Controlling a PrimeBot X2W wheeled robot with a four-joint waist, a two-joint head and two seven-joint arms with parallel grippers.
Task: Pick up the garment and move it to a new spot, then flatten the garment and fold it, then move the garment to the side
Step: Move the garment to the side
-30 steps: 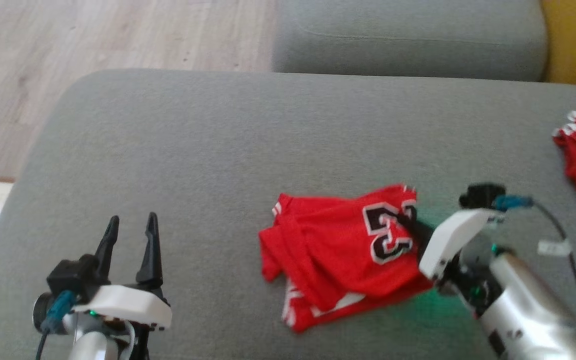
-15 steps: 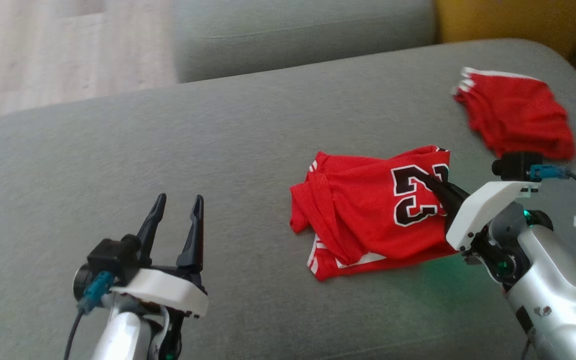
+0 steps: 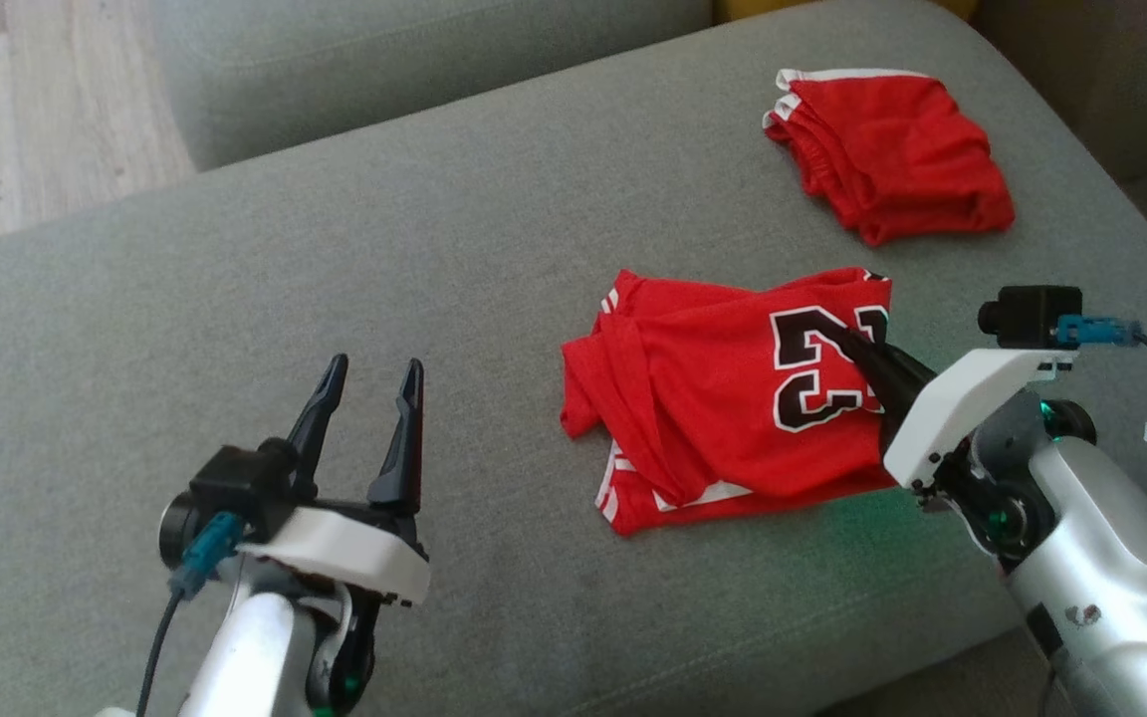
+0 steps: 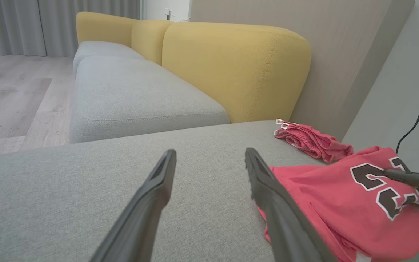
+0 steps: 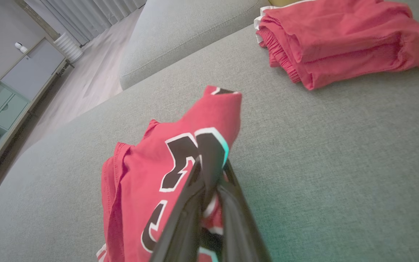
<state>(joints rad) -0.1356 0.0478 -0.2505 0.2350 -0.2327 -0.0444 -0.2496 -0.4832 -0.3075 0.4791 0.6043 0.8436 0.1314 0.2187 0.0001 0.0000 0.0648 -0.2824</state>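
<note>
Trouble could come if you pull fast: your right claw (image 3: 844, 341) is pinched on one bit of the red shirt (image 3: 713, 398), near the right edge of the cushion (image 3: 434, 249), so the folds may fall apart. Your left claw (image 3: 371, 373) hangs wide apart, holding nothing.

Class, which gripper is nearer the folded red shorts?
Right. The right gripper, shut on the red jersey, is short of the folded red shorts; the left gripper, open, is far to their left.
</note>
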